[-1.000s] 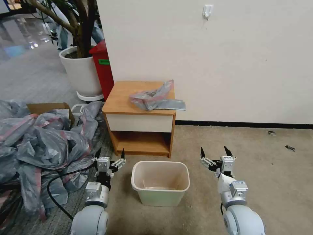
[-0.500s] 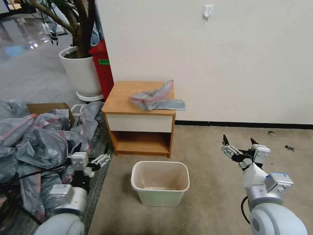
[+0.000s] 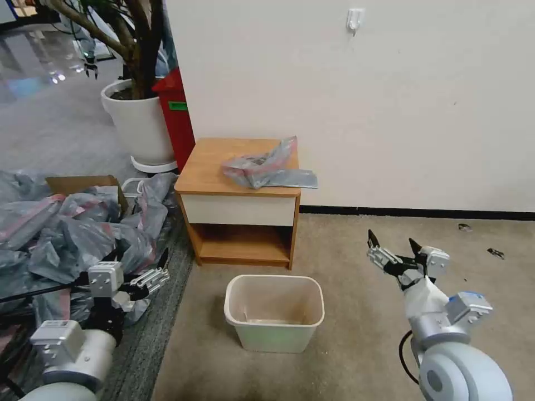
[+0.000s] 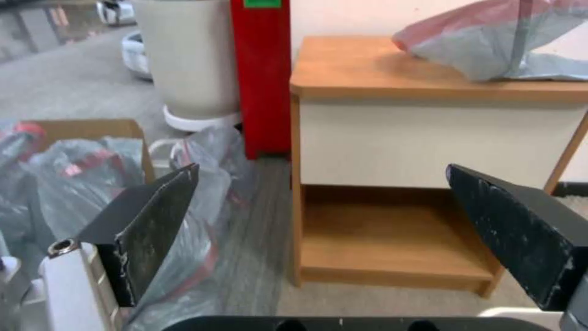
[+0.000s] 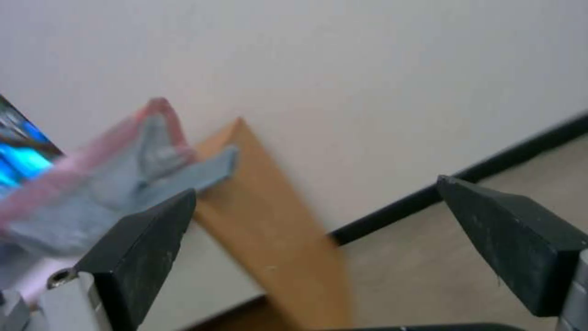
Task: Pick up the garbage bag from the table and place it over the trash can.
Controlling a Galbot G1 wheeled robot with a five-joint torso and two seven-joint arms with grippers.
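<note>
A large heap of grey and pink plastic bags [image 3: 67,234] runs off the head view's left edge and half covers a brown cardboard box [image 3: 78,184]. Beside it the left end effector [image 3: 149,277] is held well above the floor, fingers spread wide, holding nothing. The tall red bin [image 3: 177,120] wears a green label whose writing is too small to read. On the small wood-topped nightstand worktop [image 3: 214,164] lies the thin grey translucent garbage bag with a pink-red band [image 3: 266,166], one corner overhanging the right edge. The cream-white rectangular plastic trash can [image 3: 274,312] stands on the floor before it. The right end effector [image 3: 391,248] hovers, wide open, empty.
</note>
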